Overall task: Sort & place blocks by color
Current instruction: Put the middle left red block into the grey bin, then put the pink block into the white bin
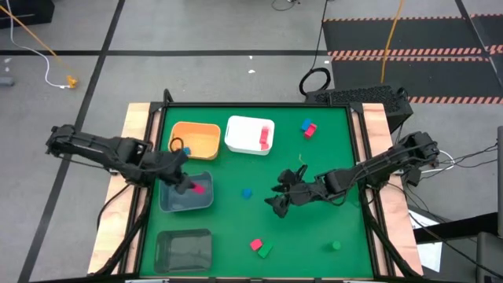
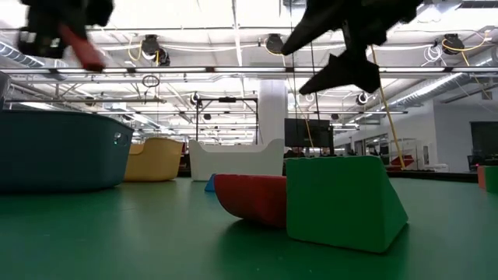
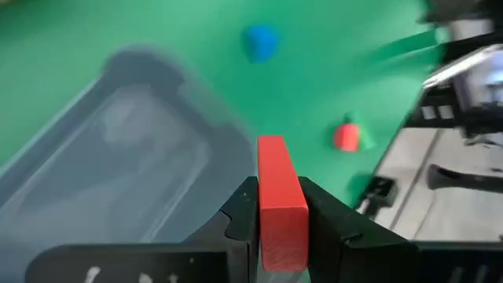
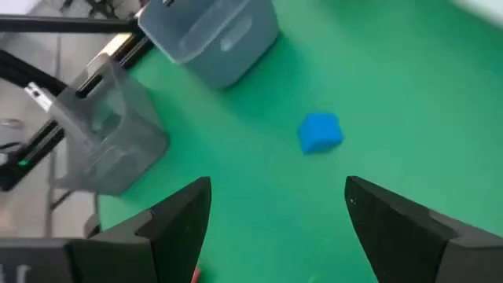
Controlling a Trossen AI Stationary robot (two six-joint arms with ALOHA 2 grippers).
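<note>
From above, a green table (image 1: 236, 236) was seen with four bins along its left part: an orange bin (image 1: 196, 140), a white bin (image 1: 248, 135) beside it holding a pink bar (image 1: 265, 136), a blue-grey bin (image 1: 185, 194) nearer, and a clear grey bin (image 1: 184, 249) nearest. The left gripper (image 1: 191, 186) was held over the blue-grey bin, pinching a red bar (image 1: 196, 188). The right gripper (image 1: 277, 195) was spread wide, right of a small blue block (image 1: 247, 192) that lay bare on the table right of the blue-grey bin. A blue and red pair (image 1: 308, 128) was seen right of the white bin; a red and green pair (image 1: 261, 248) and a green piece (image 1: 335, 245) lay right of the clear grey bin.

At table height, a green wedge (image 2: 342, 201) and a red piece (image 2: 250, 197) were seen touching, close to the camera. The red bar (image 2: 82, 47) was seen aloft over the blue-grey bin (image 2: 62, 149).

In the left wrist view, the red bar (image 3: 278, 200) was clamped between the fingers (image 3: 240, 220), above the blue-grey bin (image 3: 118, 173).

In the right wrist view, the fingers (image 4: 177, 216) were seen parted, with the blue block (image 4: 320, 132) lying on the table beyond them.
</note>
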